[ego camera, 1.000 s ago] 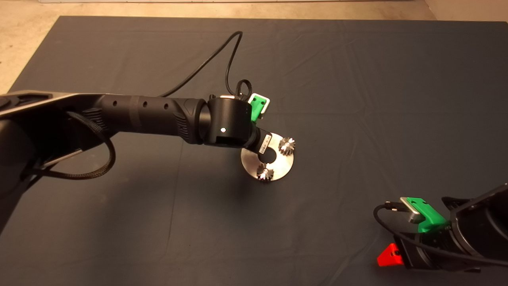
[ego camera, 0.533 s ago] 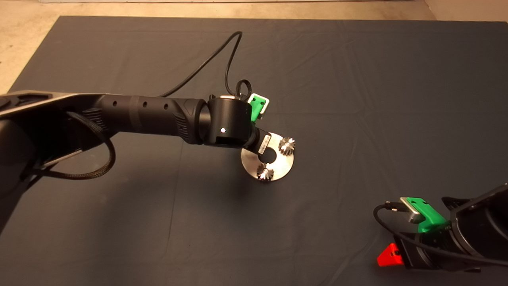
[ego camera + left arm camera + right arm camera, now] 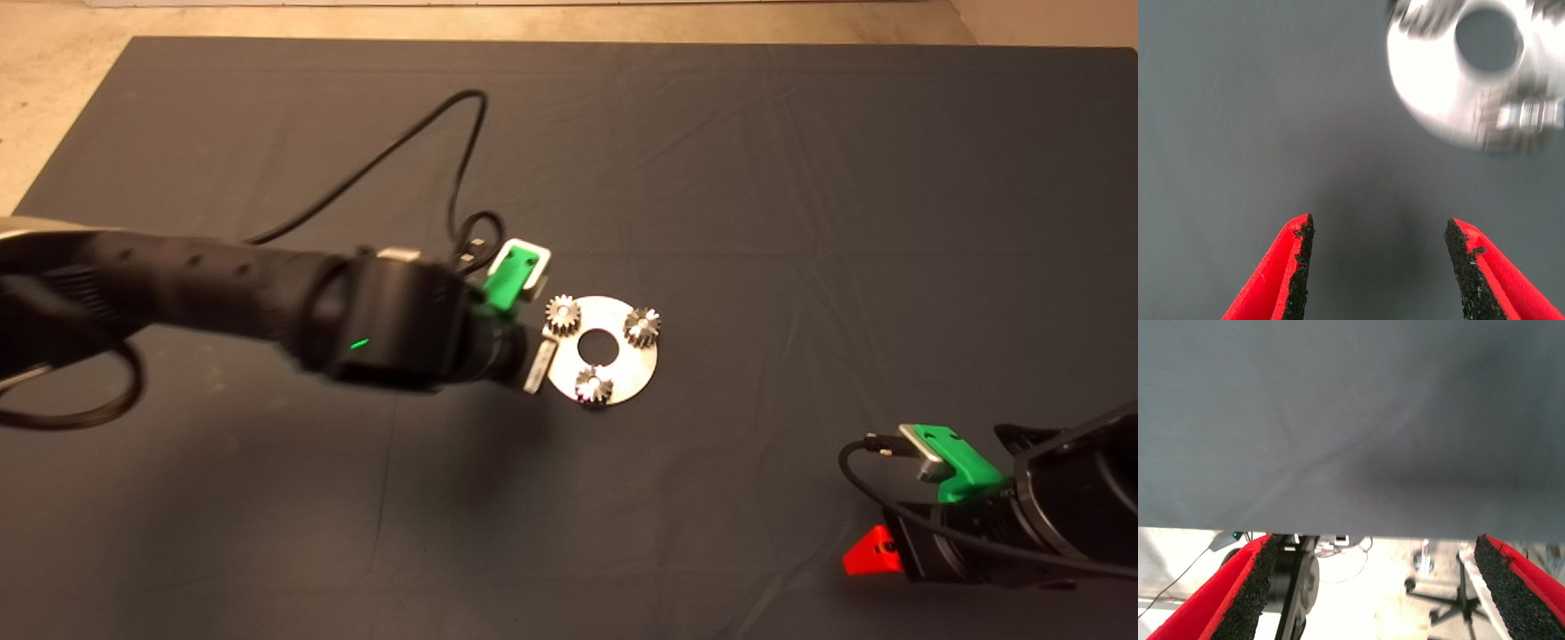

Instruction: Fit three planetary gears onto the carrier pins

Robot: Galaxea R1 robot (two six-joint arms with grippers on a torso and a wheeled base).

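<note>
Two grippers: one at work on the left, one parked at the lower right.
Left gripper (image 3: 1375,267): jaws part open, holding nothing and touching nothing; only bare mat (image 3: 1238,100) lies between the red fingers (image 3: 1281,273). It sits just left of the disc (image 3: 622,369), arm reaching in from the left.
Right gripper (image 3: 1371,587): jaws wide apart and empty, over the mat's near right edge, with floor and a chair base showing beyond it.
Planetary gears (image 3: 563,315): three, all on the disc, one at the left-far side, one at the right-far side (image 3: 642,327), one at the near side (image 3: 594,386), spaced around the central hole.
Carrier pins: covered by the gears, not seen on their own.
Disc: one, flat on the mat near the middle; blurred in the left wrist view.
In the way: nothing lies between the left fingers and the disc.
Cable (image 3: 391,160): one black loop trailing from the left wrist toward the far side of the mat.
</note>
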